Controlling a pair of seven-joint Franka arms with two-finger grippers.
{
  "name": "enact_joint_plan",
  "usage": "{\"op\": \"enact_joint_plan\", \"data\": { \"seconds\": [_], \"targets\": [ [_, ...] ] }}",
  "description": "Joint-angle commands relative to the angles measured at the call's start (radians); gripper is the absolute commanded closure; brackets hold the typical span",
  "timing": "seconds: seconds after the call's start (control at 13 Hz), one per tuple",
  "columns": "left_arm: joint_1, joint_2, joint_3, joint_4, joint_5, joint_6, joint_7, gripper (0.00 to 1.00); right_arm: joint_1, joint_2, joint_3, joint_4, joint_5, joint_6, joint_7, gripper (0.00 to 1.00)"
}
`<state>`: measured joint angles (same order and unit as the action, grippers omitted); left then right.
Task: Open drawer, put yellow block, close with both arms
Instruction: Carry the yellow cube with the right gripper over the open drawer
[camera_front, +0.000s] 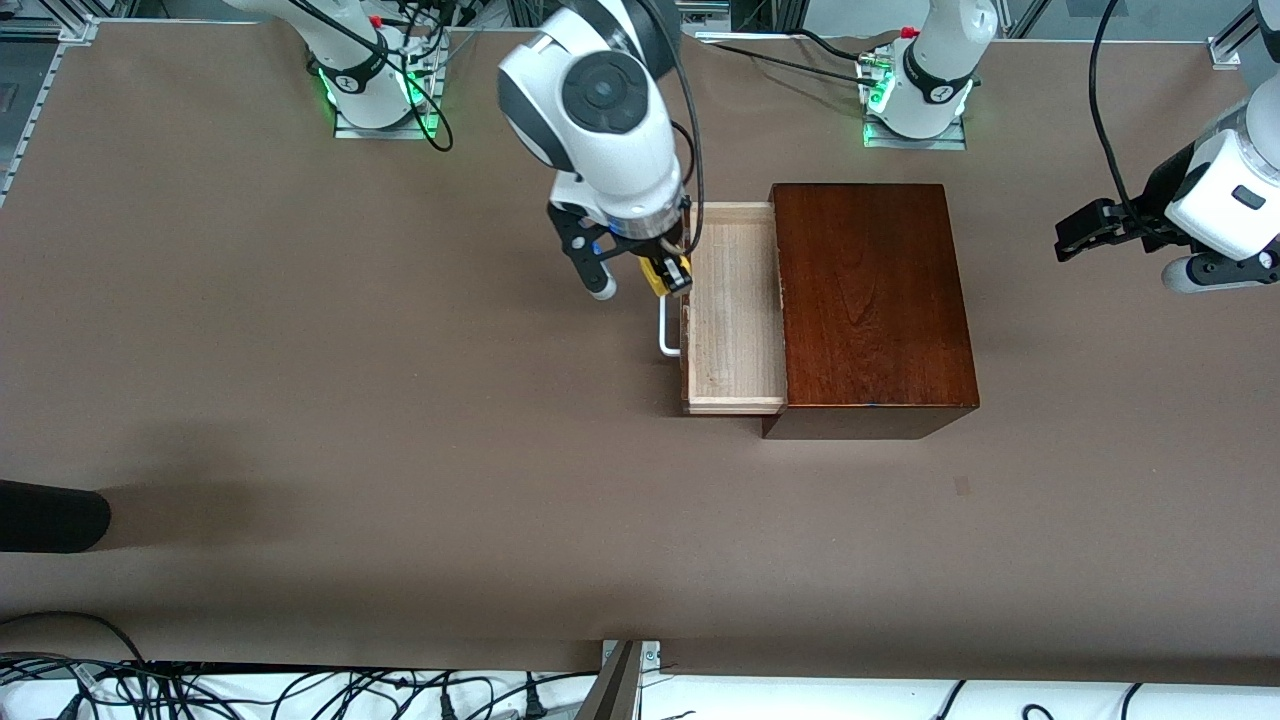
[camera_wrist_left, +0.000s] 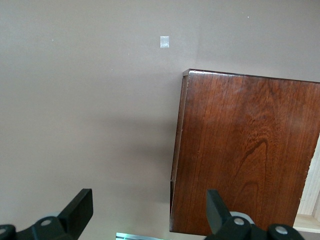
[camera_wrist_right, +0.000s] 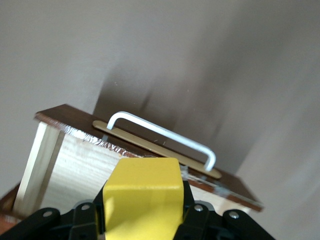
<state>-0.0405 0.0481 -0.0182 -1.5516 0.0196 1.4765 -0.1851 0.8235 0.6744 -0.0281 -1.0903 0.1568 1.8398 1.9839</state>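
2 of the 3 steps remain: the drawer stands pulled out of its box, the right gripper clamps the yellow block above its handle-side edge, unreleased, and the left gripper waits wide beside the box.

A brown tabletop carries little else. A small pale square mark, perhaps tape, lies toward its camera-side edge. A black object juts over one end's edge. Tangled cables hang below the camera-side edge.
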Motion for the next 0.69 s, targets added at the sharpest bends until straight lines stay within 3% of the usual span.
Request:
{"op": "enact_joint_plan", "data": {
  "seconds": [0.0,0.31,0.62],
  "targets": [
    [0.011,-0.002,-0.005,0.005,-0.018,-0.001,0.027,0.00,0.038,0.074,-0.016,0.072,-0.013,0.027,0.171,0.80],
    [0.011,-0.001,-0.005,0.005,-0.016,-0.002,0.026,0.00,0.066,0.140,-0.019,0.102,-0.017,0.137,0.314,0.80],
    [0.011,-0.001,-0.005,0.004,-0.015,-0.004,0.027,0.00,0.106,0.200,-0.019,0.145,-0.020,0.165,0.369,0.80]
  ]
}}
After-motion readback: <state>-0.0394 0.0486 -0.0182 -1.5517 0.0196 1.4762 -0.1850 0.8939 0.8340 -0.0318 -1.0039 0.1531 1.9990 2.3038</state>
